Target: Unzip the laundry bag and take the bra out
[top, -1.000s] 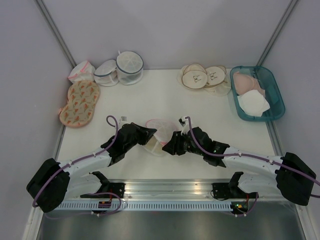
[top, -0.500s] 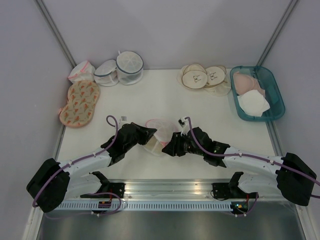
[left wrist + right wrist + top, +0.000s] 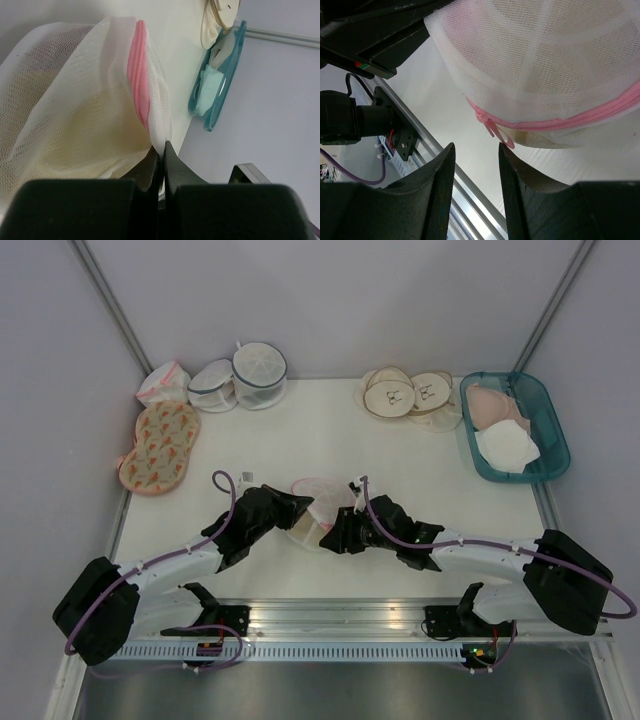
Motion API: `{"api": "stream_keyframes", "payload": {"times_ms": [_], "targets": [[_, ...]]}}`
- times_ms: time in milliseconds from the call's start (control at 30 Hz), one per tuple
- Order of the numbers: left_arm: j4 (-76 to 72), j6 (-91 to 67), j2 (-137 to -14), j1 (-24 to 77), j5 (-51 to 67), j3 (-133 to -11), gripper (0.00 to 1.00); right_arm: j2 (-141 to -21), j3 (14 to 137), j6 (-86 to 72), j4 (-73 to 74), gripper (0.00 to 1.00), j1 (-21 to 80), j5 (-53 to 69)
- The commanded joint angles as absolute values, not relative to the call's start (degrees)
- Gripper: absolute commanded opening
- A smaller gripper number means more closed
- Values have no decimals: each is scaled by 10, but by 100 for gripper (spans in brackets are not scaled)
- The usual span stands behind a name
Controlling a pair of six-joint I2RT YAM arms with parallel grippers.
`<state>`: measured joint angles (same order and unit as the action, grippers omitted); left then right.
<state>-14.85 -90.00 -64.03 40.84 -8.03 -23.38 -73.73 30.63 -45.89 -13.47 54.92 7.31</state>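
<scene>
The laundry bag (image 3: 318, 502), a white mesh dome with a pink zipper rim, lies near the table's front between the two arms. My left gripper (image 3: 162, 146) is shut on the bag's (image 3: 75, 110) mesh edge just below the pink zipper (image 3: 139, 80). My right gripper (image 3: 476, 145) stands open under the bag (image 3: 545, 65), and the pink zipper pull (image 3: 497, 131) hangs just above the gap, near the right finger's tip, gripped by neither finger. A cream-coloured bra (image 3: 540, 141) shows through the mesh, inside the bag.
White mesh bags (image 3: 240, 375) and a pouch (image 3: 162, 383) with pink edging sit at the back left, a patterned bra (image 3: 160, 445) beside them. Beige mesh bags (image 3: 405, 392) lie at the back centre. A teal tray (image 3: 548, 415) with garments is at the right.
My right arm has shifted left, bringing its gripper closer under the laundry bag, with the jaws a touch wider. The left gripper has kept its hold and place.
</scene>
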Motion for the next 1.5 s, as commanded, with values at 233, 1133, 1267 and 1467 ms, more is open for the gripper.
{"api": "stream_keyframes", "payload": {"times_ms": [233,1133,1267,1467], "targets": [[-170,-909,-630,405,-75,-236,2,-787,310,-458,-213,46,552,61],[-181,-905,-625,403,-68,-211,2,-754,323,-449,-185,13,539,20],[-183,-901,-626,399,-64,-212,2,-748,325,-446,-163,0,538,7],[-179,-864,-623,382,-44,-211,2,-735,363,-418,-27,0,539,-53]]}}
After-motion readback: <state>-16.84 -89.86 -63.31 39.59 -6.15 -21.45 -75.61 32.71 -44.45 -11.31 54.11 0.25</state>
